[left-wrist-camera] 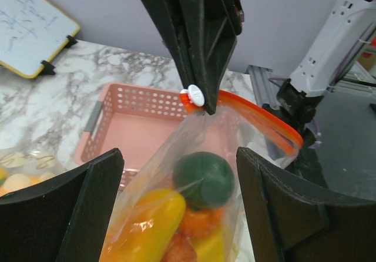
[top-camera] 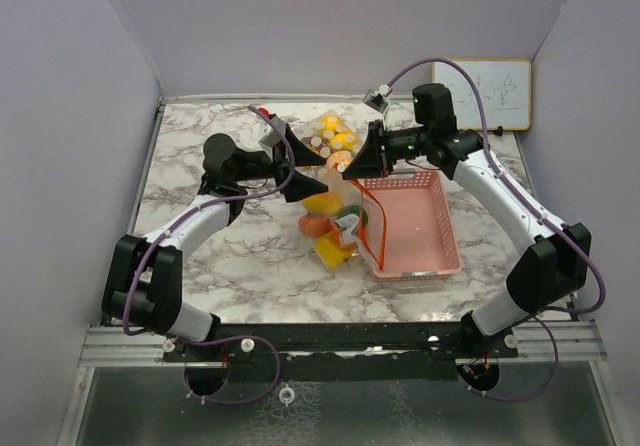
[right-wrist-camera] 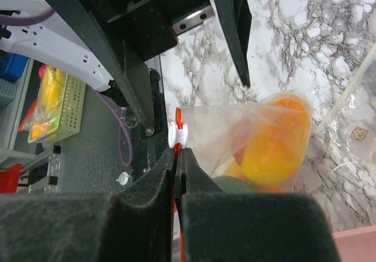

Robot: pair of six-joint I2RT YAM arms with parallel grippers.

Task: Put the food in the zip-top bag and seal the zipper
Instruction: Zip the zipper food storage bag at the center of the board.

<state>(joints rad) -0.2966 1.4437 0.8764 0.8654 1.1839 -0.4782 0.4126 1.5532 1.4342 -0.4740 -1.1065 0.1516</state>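
Note:
The clear zip-top bag [top-camera: 335, 228] lies between the arms with the food [top-camera: 322, 206] inside it: a yellow pepper [left-wrist-camera: 147, 221], a green ball [left-wrist-camera: 202, 180] and orange pieces. Its orange zipper [left-wrist-camera: 261, 121] carries a white slider [left-wrist-camera: 194, 96]. My right gripper [right-wrist-camera: 178, 153] is shut on the zipper strip right behind the slider [right-wrist-camera: 178, 135] and holds the bag's top up. It also shows in the top view [top-camera: 352, 166]. My left gripper [left-wrist-camera: 179, 156] is open, its fingers [left-wrist-camera: 64, 209] either side of the bag without touching it. It also shows in the top view [top-camera: 300, 184].
A pink mesh basket [top-camera: 425, 228] stands right beside the bag. A second clear bag of yellow items [top-camera: 332, 134] lies behind. A whiteboard [top-camera: 490, 94] leans at the back right. Purple walls close in the marble table.

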